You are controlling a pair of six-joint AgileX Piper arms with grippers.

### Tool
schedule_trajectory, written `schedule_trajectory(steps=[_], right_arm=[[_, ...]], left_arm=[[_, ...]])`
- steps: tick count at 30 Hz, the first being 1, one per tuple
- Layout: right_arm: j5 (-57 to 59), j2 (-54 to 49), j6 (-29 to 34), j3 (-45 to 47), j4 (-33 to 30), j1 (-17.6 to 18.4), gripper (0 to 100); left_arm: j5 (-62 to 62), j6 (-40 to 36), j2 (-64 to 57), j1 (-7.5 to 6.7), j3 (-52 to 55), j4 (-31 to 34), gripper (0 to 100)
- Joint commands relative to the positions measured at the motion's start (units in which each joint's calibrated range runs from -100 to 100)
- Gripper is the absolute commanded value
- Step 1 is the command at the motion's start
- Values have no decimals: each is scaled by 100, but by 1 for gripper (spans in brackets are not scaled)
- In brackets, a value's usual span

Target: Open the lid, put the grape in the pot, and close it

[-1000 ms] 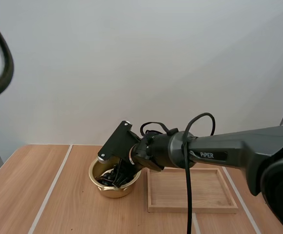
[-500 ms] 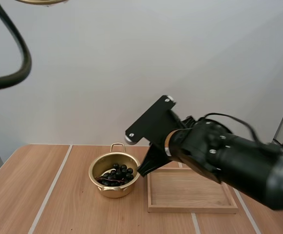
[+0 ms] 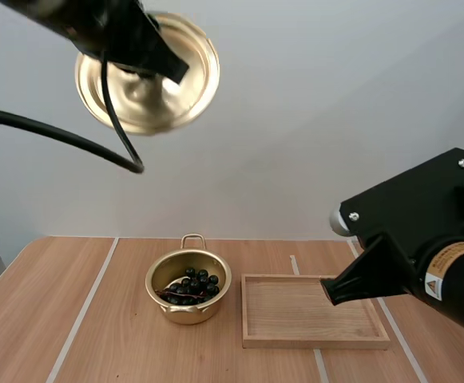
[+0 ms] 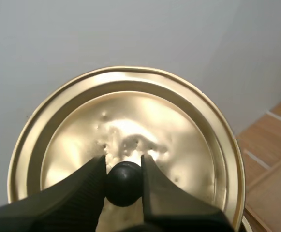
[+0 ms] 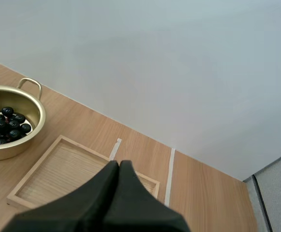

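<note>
The left tool point(image 4: 123, 165) was clamped on the lid point(image 4: 179, 145) by its knob point(image 4: 124, 186), holding it high above the worktop point(image 3: 96, 335). The grapes point(image 3: 190, 287) lay in the pot point(image 3: 153, 281). The right tool point(image 5: 118, 166), fingers together and empty, hung over the tray point(image 5: 58, 174). Closing looked next: the lid should come down level and centred on the rim before release.
</note>
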Motion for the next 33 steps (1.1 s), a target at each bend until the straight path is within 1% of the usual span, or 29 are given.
schedule_trajectory(steps=[1,4,6,12,16,19,25,33], right_arm=[[325,-281,-322,7,449,-161,0],[610,-388,-537,7,806,-293,0],[726,-434,-600,7,932,-354,0],[824,-488,-656,7,987,-400,0],[824,-488,-696,7,987,-400,0],[824,-488,-695,7,1002,-400,0],[824,-488,-695,7,1002,-400,0],[824,-488,-695,7,1037,-425,0]], left_arm=[[0,200,244,-22,988,-371,0],[0,406,418,-22,1852,-452,0],[-133,524,511,-22,2374,-464,0],[-1448,983,994,-22,3896,-581,0],[-2349,1299,1325,-22,4512,-860,0],[-2868,1422,1599,-22,4682,-1011,0],[-3226,1643,2281,-22,4709,-1301,0],[-3379,1651,2635,-22,4709,-1219,0]])
